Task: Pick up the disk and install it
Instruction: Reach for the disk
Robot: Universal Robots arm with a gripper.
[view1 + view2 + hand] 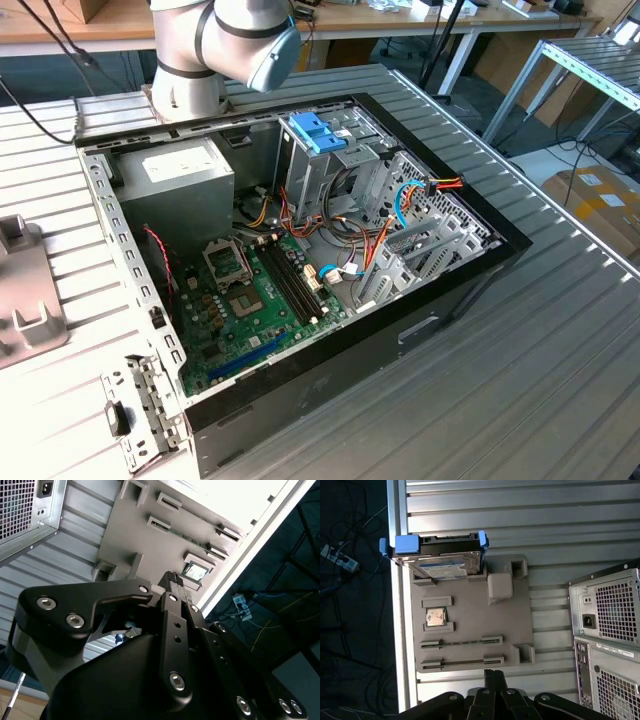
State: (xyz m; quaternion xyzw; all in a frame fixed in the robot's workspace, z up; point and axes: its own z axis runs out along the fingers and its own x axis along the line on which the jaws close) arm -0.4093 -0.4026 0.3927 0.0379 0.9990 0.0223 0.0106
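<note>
The disk [446, 562], a dark hard drive with a white-and-blue label and blue side pieces, stands on edge in a slot at one end of a grey fixture plate [470, 610]. The plate lies on the ribbed metal table near its edge. In the first wrist view my gripper [495, 674] hovers over the plate's opposite end, well apart from the disk, its black fingers shut together and holding nothing. In the second wrist view the gripper [173, 578] shows one fingertip above the same plate [135, 535].
An open computer case [470, 290] lies on the table with a motherboard [250, 300], a grey power supply [180, 180] and a drive cage with light-blue handles [316, 131]. The plate also holds a processor chip [435, 616] and memory sticks [460, 642]. The case's rear panel [610, 625] stands beside the plate.
</note>
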